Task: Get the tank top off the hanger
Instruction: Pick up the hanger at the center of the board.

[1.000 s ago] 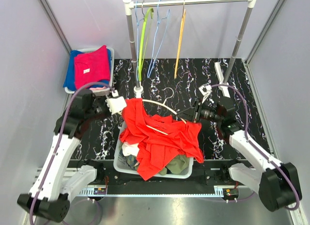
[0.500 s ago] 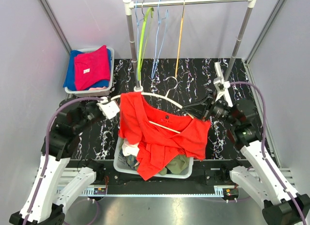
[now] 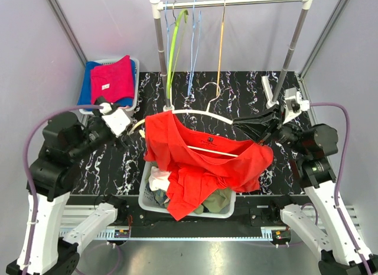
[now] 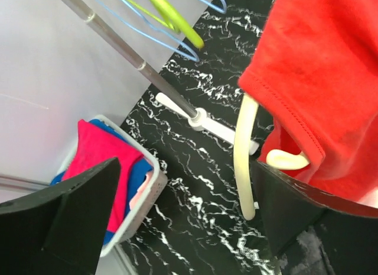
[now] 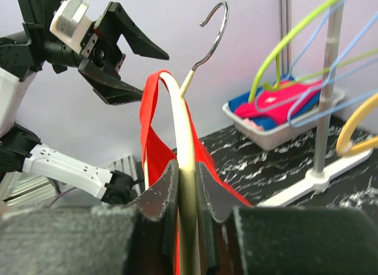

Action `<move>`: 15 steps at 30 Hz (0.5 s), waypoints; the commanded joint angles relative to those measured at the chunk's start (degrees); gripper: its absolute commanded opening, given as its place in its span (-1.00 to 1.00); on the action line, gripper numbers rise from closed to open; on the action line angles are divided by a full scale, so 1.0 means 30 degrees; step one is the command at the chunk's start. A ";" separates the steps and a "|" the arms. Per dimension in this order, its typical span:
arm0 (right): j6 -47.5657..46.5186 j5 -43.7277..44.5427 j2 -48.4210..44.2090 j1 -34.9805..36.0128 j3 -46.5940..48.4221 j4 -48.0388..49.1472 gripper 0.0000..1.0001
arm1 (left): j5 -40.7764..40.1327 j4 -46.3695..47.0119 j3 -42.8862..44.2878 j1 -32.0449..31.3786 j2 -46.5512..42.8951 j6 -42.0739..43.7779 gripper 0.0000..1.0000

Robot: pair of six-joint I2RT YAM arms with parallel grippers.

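Just beside left gripper [image 4: 186,164], tank top [image 4: 319,80]

Finds left gripper [image 4: 186,168] sprung open and backed off leftward from tank top [image 3: 201,162]. Finds hanger [image 3: 201,114] carried rightward and higher by right gripper [image 5: 186,174], garment dragged along with it.

no legible text or nos. anywhere, small dark neck tag [image 3: 204,143] on tank top [image 3: 195,165], too blurry to read

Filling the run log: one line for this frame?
left gripper: open, holds nothing | right gripper: shut on hanger | tank top: red, not yet off hanger
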 commanded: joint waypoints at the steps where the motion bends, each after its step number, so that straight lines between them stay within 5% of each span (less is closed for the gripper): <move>1: -0.1000 -0.1083 -0.0033 0.0364 0.1264 -0.0062 -0.70 | 0.6007 0.1510 0.3179 -0.0397 0.1111 -0.4419 0.98; 10: -0.1966 -0.1377 -0.0209 0.0335 0.1442 -0.0530 -0.73 | 1.1107 0.0842 0.8307 -0.0425 0.4041 -0.7619 0.98; 15: -0.2523 -0.1055 -0.0326 0.0364 0.1529 -0.0677 -0.85 | 1.0386 -0.0743 0.6067 -0.0396 0.3022 -0.5745 0.98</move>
